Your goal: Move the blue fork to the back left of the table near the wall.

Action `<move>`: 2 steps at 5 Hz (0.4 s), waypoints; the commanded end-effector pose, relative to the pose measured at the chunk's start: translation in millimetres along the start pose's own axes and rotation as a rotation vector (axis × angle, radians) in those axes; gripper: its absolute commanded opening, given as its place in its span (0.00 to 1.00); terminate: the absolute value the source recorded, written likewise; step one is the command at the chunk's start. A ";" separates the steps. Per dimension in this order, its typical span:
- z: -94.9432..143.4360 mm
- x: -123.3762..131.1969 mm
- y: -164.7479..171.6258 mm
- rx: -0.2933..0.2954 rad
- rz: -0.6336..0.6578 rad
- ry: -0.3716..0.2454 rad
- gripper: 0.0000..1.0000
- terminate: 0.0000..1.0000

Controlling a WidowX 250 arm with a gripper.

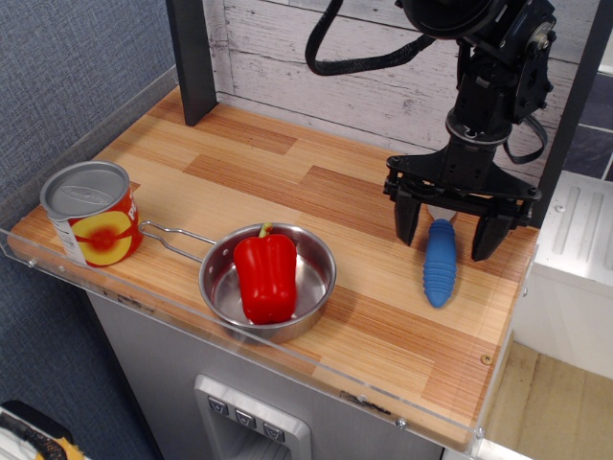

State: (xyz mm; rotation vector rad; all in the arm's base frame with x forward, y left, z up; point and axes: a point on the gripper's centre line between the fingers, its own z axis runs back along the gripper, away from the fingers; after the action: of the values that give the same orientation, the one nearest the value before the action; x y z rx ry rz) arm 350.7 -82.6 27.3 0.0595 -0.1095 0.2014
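The blue fork (441, 264) lies on the wooden table (287, 182) at the right side, handle toward the front; its tines are hidden under my gripper. My gripper (446, 233) is open, its two black fingers straddling the upper end of the fork's handle, one on each side, low over the table. The whitewashed plank wall (316, 57) runs along the back.
A steel pan (225, 278) with a red bell pepper (265, 276) sits at the front centre. A red and yellow can (91, 213) stands at the front left. A dark post (192, 57) stands at the back left. Blue-grey fabric panel on the left.
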 end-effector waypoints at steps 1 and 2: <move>-3.9 -0.7 -6.4 -0.003 -0.024 -0.016 1.00 0.00; -11.0 -2.4 -4.3 0.006 -0.037 -0.001 1.00 0.00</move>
State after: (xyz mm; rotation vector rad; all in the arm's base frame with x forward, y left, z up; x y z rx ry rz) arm 346.7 -85.2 9.2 0.0777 -0.0861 0.1704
